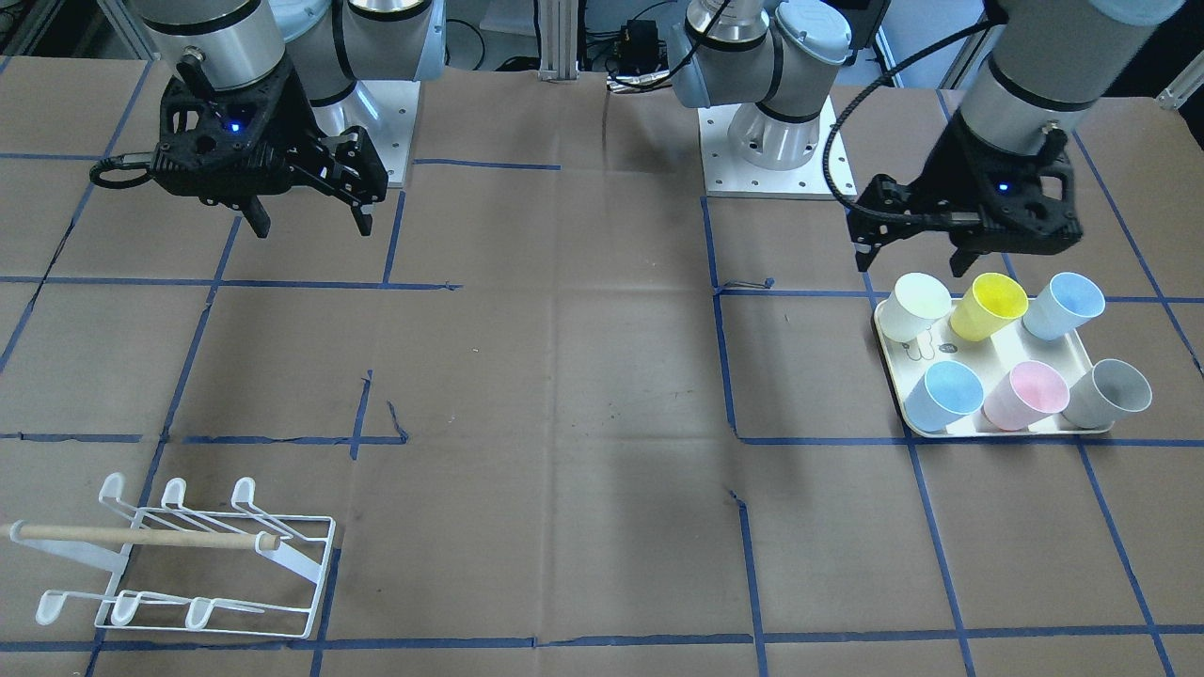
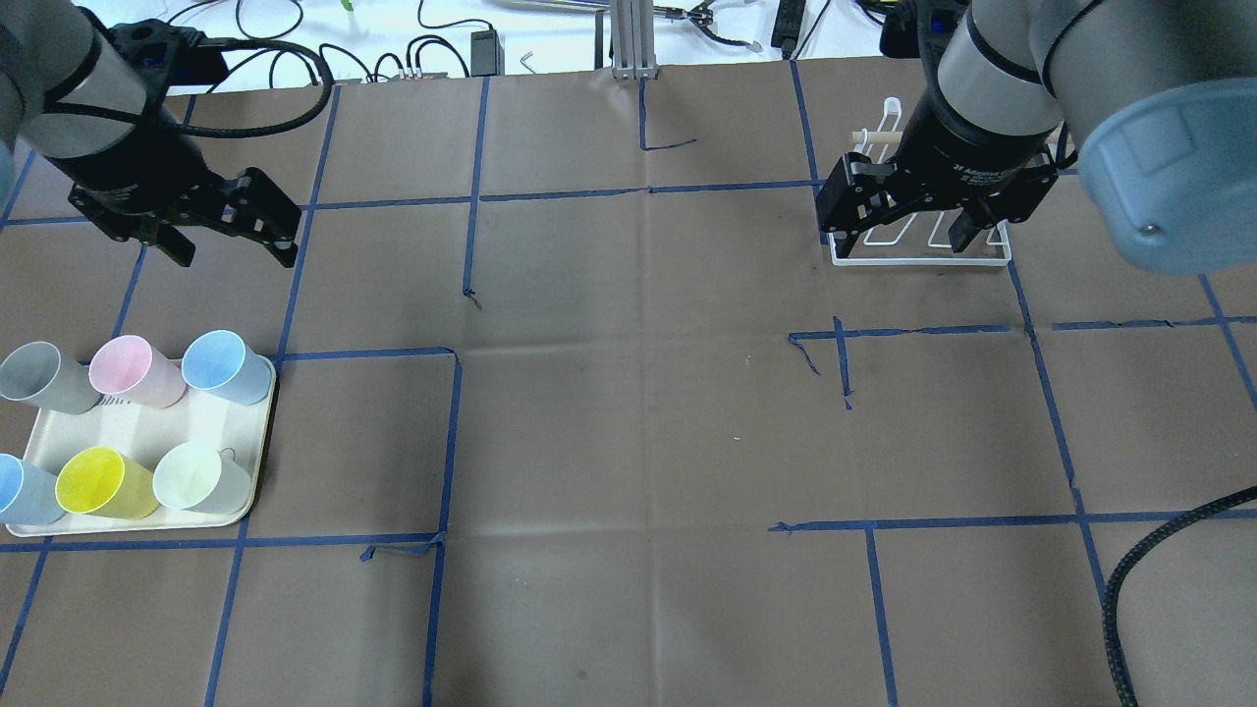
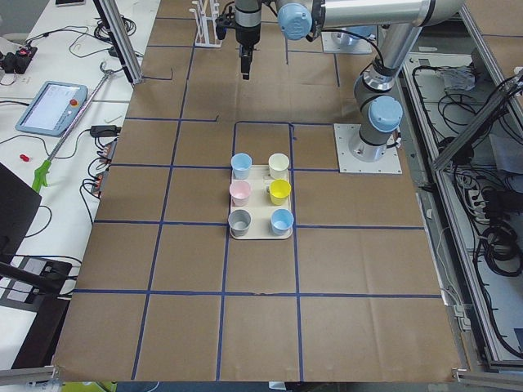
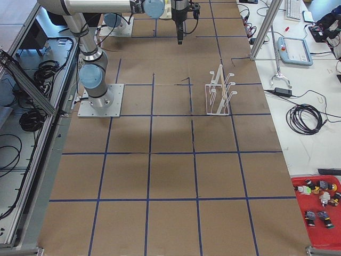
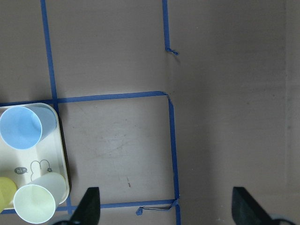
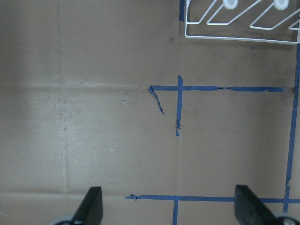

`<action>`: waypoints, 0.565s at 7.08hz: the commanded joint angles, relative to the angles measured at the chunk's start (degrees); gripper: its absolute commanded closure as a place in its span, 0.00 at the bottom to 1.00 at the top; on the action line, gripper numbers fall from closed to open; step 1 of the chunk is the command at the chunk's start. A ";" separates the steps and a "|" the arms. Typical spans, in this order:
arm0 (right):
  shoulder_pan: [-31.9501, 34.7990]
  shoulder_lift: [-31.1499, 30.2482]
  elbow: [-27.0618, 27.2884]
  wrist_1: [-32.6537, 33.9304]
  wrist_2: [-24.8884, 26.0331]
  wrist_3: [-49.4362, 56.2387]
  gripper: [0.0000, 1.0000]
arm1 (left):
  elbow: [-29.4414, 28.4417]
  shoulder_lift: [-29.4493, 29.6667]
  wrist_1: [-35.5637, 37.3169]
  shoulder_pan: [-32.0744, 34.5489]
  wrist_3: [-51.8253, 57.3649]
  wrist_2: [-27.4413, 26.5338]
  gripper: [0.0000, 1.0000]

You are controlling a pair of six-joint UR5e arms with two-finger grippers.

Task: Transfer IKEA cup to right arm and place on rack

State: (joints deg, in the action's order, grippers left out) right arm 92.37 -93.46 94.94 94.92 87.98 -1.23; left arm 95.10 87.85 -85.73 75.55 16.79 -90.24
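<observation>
Pastel plastic cups point(image 2: 98, 483), six, standing on one cream rectangular tray point(image 2: 137, 437) near the spread, empty left gripper point(image 2: 236, 257); one white wire rack point(image 1: 141, 536) with wooden dowel, apart from the spread, empty right gripper point(image 2: 894, 241).

Your robot's left arm point(image 2: 59, 88) reaches in with its wrist turned straight down. The left end effector point(image 2: 236, 253) hangs with both fingers spread wide and nothing between them. The right arm point(image 2: 992, 88) mirrors that pose on the opposite side, and the right end effector point(image 2: 896, 236) also points down, jaws parted and empty. In each wrist view you see two black fingertips point(image 5: 91, 204) at the bottom edge, well apart.
</observation>
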 commanded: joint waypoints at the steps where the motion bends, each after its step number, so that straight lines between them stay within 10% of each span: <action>1: 0.00 0.03 0.07 0.09 0.00 0.00 0.00 | 0.34 0.48 0.04 -9.43 11.19 0.06 0.00; 4: 0.00 0.03 -0.02 0.09 0.00 0.00 0.00 | 0.96 1.97 1.35 -10.87 12.48 0.50 0.00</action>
State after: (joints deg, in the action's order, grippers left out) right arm 92.37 -93.43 94.99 94.95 87.98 -1.23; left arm 95.68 89.03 -85.14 65.06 28.85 -89.97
